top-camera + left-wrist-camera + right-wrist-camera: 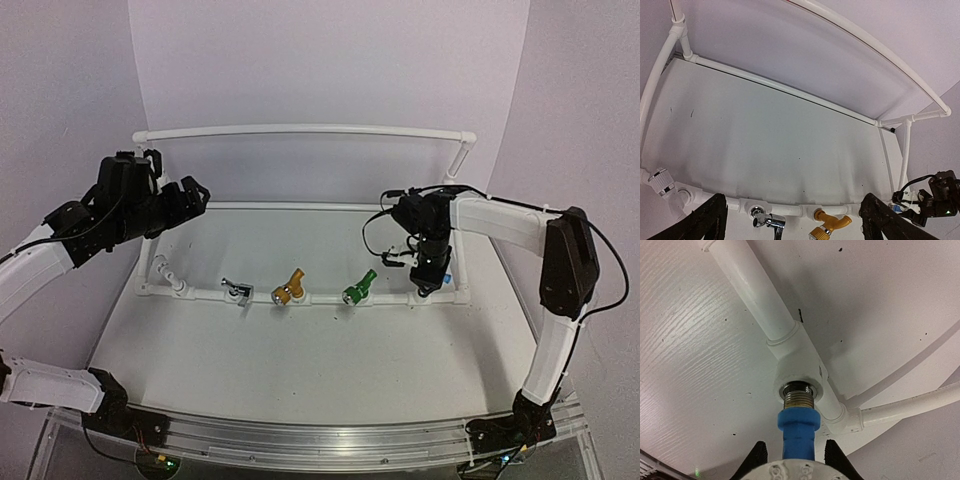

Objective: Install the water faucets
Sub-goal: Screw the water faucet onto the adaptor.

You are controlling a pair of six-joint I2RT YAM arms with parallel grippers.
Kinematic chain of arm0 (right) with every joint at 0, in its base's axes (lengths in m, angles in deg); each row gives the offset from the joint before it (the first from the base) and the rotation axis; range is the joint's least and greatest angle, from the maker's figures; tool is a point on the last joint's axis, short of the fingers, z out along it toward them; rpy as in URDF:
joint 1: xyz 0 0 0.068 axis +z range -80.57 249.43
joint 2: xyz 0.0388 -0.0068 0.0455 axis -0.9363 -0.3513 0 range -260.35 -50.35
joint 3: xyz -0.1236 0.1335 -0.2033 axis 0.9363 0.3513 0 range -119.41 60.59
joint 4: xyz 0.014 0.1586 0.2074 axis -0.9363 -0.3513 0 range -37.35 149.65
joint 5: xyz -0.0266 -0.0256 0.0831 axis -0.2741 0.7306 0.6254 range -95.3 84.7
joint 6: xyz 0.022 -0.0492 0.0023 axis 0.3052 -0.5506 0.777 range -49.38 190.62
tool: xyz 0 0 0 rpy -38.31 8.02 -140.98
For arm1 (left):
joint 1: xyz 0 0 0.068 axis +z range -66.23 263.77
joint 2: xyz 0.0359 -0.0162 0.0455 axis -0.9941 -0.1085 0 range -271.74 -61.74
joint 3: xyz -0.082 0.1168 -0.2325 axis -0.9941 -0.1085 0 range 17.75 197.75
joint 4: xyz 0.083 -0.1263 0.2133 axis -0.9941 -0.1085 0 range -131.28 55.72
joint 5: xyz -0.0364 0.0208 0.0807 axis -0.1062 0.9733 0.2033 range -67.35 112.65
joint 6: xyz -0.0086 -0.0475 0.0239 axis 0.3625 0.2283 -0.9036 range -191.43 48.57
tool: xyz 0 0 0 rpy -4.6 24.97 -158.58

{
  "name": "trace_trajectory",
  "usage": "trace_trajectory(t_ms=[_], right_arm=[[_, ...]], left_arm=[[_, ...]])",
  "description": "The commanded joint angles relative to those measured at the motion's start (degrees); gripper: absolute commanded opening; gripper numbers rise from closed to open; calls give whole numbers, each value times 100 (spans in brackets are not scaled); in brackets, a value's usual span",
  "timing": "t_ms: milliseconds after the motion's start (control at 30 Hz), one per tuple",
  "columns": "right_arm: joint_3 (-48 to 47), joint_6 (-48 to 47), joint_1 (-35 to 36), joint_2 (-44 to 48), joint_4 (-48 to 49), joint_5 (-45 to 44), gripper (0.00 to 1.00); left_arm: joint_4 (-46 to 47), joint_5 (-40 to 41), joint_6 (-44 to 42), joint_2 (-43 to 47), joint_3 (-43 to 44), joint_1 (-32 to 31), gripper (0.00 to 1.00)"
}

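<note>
The right gripper (796, 447) is clenched on the blue faucet (798, 426), black pads (836, 455) either side of its body. The threaded end (798, 400) sits at the mouth of the tee (800, 367), dead at 12 o'clock from the grip; how deep it has bitten I can't tell. The danger here, as I read it: any tilt and those fine threads cross and jam, and smooth blue plastic could slip in the pads under twist. The pipe (747, 287) looks light too, so torque could drag it along, with nothing bracing it. Threads are ridged, shiny metal; the tee has a metal ring inside glossy white plastic; the pipe is round and slick. The table (695, 350) is white with a fine wood-like grain and dark specks. Out along the front pipe toward 9 o'clock: green faucet (358, 289), yellow faucet (288, 291), silver faucet (237, 290), all plugged in, by the look. The left gripper (190, 198) hangs at 9 o'clock, fingers (707, 222) spread wide, holding nothing
</note>
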Motion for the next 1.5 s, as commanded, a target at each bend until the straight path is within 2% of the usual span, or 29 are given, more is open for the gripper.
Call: trace_trajectory(t_ms=[0, 367, 667, 933, 1133, 1467], right_arm=[[-129, -91, 59, -161, -60, -85, 0], [-103, -256, 130, -406, 168, -530, 0], [371, -1280, 413, -80, 527, -702, 0], [447, -1570, 445, -60, 557, -701, 0], [359, -1191, 307, -116, 532, -530, 0], [-164, 299, -340, -399, 321, 265, 0]], left_arm=[[98, 103, 15, 67, 24, 18, 92], [55, 164, 18, 121, 8, 17, 92], [112, 164, -3, 79, -28, 20, 92], [130, 163, -29, 72, -14, 18, 92], [77, 203, -36, 125, 3, 21, 92], [55, 208, -34, 118, 16, 17, 92]])
